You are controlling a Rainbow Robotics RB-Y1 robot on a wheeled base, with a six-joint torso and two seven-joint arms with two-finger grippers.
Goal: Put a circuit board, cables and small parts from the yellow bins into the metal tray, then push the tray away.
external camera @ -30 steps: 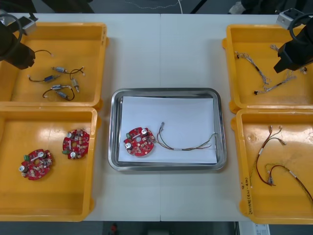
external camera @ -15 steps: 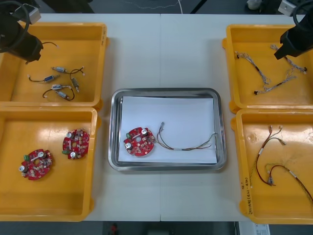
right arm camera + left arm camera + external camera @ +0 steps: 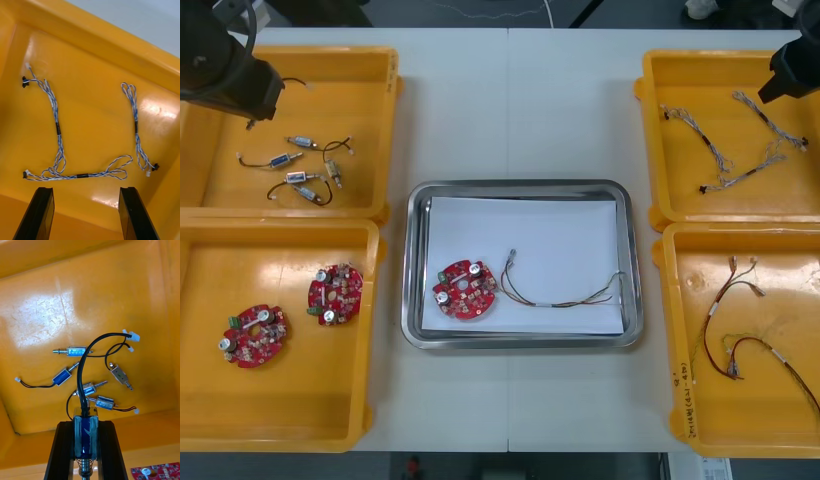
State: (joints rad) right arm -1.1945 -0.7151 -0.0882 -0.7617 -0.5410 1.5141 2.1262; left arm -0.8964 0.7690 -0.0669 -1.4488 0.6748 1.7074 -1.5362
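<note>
Metal tray has circuit board, cable. Left gripper far-left of tray grips small metal part; right gripper far-right, wide. Push pending.

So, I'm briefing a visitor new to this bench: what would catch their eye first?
The shiny metal tray at the centre of the table, white inside, holding a round red circuit board and a thin red and yellow cable. Then the left gripper over the far left yellow bin, shut on a small metal part with black leads, and the right gripper open above twisted blue and white cables.
</note>
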